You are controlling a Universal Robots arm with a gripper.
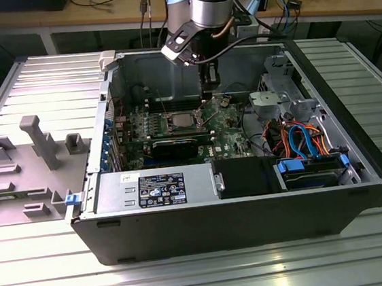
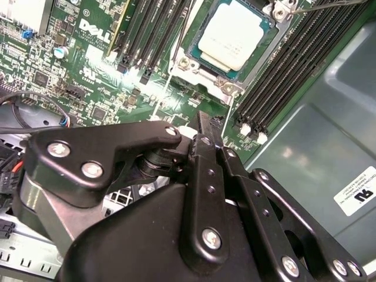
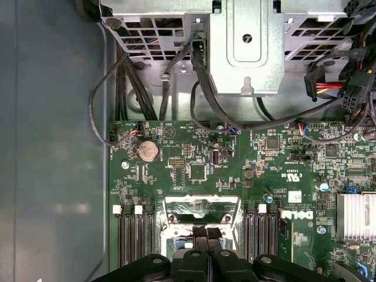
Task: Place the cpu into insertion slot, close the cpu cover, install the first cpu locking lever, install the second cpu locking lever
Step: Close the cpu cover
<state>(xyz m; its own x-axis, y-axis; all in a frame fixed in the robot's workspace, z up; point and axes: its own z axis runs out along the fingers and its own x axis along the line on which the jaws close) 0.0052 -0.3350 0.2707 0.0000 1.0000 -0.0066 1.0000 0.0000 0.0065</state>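
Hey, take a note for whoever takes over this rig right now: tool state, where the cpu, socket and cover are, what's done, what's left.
Tool: shut, holding nothing, tips close by the edge of the insertion slot.
Cpu: seated in the insertion slot, metal top up. Its whole top and green rim are bare in the second wrist view.
Cpu cover: seems to be standing raised just past the tool tips, not down over the cpu.
Done: cpu placed.
Left: closing the cover, then both lever steps.
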